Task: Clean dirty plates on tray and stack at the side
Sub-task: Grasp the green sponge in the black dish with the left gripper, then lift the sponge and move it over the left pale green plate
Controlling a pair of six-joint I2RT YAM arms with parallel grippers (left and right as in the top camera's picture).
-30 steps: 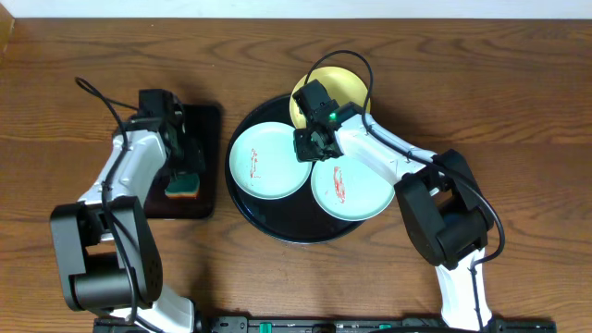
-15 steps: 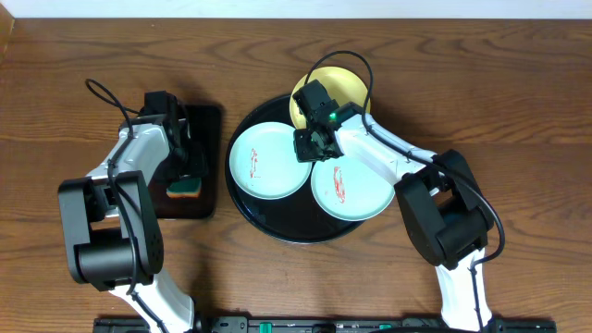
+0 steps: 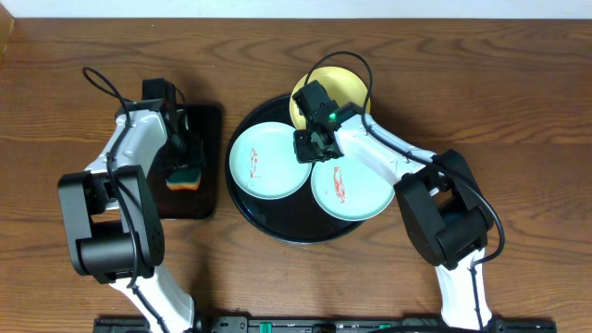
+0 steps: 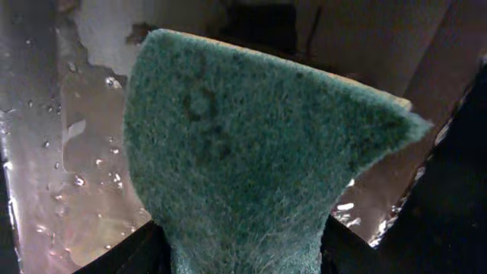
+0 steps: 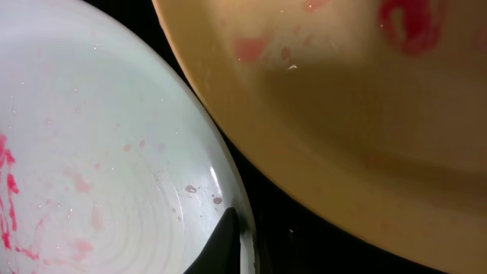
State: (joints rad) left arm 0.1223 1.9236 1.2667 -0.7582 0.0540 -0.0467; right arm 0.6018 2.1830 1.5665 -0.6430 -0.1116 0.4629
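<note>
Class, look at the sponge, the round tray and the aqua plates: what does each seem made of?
Sponge: coarse green scouring fibre over yellow foam, fuzzy and matt. Round tray: glossy black, reflective; probably plastic or lacquer. Aqua plates: smooth, shiny; ceramic or melamine, unclear.

This looks like a robotics lab bench. Two robot arms (image 3: 384, 146) with loose black cables (image 3: 340, 54) stand at a wooden worktop (image 3: 518, 102). On it is a staged dishwashing set: smeared plates (image 3: 268, 160) on a round tray (image 3: 277, 228) and a sponge (image 3: 184, 176) on a small black tray (image 3: 208, 116).
</note>
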